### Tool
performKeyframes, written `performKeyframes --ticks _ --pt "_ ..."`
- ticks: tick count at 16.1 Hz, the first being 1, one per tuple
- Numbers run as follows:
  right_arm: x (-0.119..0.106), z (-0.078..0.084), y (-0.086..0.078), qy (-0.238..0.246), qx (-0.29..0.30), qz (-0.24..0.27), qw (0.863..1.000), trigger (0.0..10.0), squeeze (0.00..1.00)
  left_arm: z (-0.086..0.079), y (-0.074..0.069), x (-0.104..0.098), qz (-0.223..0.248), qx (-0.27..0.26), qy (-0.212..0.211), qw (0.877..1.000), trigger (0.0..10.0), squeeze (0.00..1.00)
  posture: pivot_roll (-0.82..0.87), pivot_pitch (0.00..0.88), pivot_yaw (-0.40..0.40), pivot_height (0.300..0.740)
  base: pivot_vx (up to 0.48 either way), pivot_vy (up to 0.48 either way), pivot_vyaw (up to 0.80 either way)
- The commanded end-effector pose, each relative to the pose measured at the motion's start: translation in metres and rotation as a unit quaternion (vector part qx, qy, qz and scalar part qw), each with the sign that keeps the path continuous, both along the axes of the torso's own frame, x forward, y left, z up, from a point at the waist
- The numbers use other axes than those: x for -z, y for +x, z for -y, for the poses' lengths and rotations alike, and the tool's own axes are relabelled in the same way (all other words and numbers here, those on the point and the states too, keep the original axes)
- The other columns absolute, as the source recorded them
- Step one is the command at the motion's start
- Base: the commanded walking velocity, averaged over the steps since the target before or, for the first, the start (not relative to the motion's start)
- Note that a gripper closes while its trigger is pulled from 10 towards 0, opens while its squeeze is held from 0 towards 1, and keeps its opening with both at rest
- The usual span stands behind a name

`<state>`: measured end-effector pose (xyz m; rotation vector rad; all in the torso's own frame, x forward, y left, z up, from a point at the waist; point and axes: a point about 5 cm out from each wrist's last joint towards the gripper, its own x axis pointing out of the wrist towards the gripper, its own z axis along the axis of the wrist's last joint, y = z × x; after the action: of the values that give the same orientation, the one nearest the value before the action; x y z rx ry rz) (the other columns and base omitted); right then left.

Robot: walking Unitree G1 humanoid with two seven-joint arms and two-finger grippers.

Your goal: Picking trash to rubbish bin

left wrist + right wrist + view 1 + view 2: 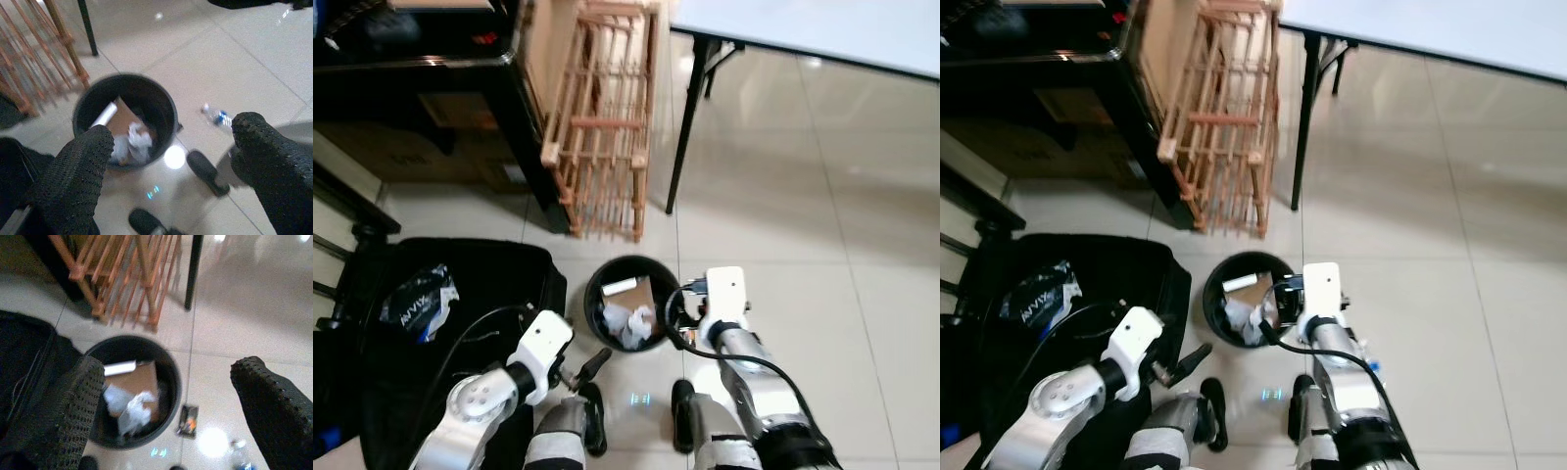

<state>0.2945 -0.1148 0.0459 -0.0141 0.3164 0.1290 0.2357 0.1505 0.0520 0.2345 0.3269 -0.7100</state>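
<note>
left eye view: black rubbish bin [626,304] on the tiles, crumpled white paper [631,323] inside; right gripper [683,315] at its 3 o'clock rim, left gripper [590,367] at 7 o'clock.

left wrist view: fingers [78,169] spread wide; small plastic bottle [218,116] lying beside the bin.

right wrist view: fingers [266,399] spread, empty; dark wrapper [188,419] just beside the bin.

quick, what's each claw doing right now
Left claw: open, empty, by the bin.
Right claw: open, empty, over the bin.
</note>
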Motion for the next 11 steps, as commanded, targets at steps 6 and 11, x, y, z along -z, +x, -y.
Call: performKeyframes --ticks 6,11 --pt "-0.03 0.022 -0.018 -0.034 0.009 0.06 0.998 10.0 0.0 0.022 0.02 -0.021 0.056 -0.021 -0.038 0.997 10.0 0.0 0.03 0.142 0.029 0.74 0.0 0.0 0.0" --pt "-0.05 0.03 -0.025 -0.035 0.025 0.078 0.996 10.0 0.0 0.045 0.038 -0.05 0.108 -0.046 -0.091 0.989 10.0 0.0 -0.01 0.106 0.016 0.74 0.0 0.0 0.0"
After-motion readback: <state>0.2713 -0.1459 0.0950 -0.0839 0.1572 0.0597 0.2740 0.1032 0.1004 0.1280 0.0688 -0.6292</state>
